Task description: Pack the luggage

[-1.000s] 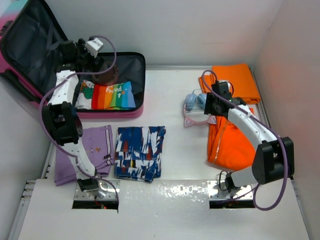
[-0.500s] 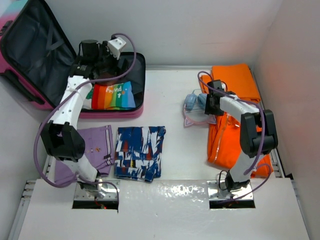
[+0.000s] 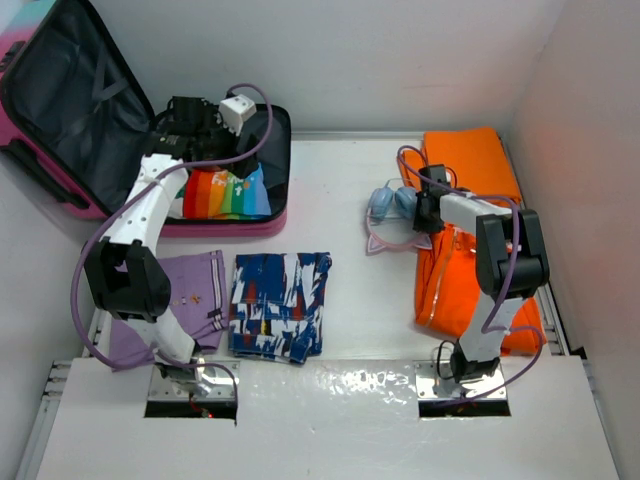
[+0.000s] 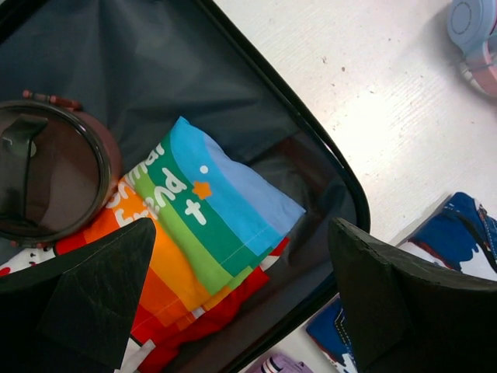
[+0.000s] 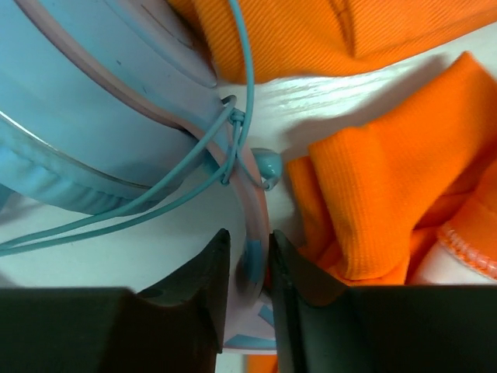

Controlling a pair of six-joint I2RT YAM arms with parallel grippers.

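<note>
Nearest the arm bases, a pair of purple shorts [image 3: 180, 300] lies flat on the white tabletop [image 3: 340, 250], with a folded pair of blue patterned shorts [image 3: 278, 305] just beside it on the right. Across the tabletop on the right side, a crumpled orange garment [image 3: 455, 290] lies partly under the right arm. At its left edge is a pair of pale blue and pink headphones [image 3: 390, 205]. The right gripper [image 5: 247, 249] is clenched on the thin pink headband of the headphones, its two fingers pressed against either side of the band, with a light blue cable looped just beyond. Farther back on the right lies a neatly folded orange garment [image 3: 470, 165]. At the far left, the luggage [image 3: 70, 100] lies open, its pink-edged lid propped back and its dark grey lining showing. In its base is a folded rainbow-striped shirt [image 4: 202, 225], and a round brown-rimmed object [image 4: 46, 179] sits just beside the shirt, deeper in the case. The left gripper [image 4: 241, 233] hangs over the shirt with its fingers spread wide, released and grasping nothing.
</note>
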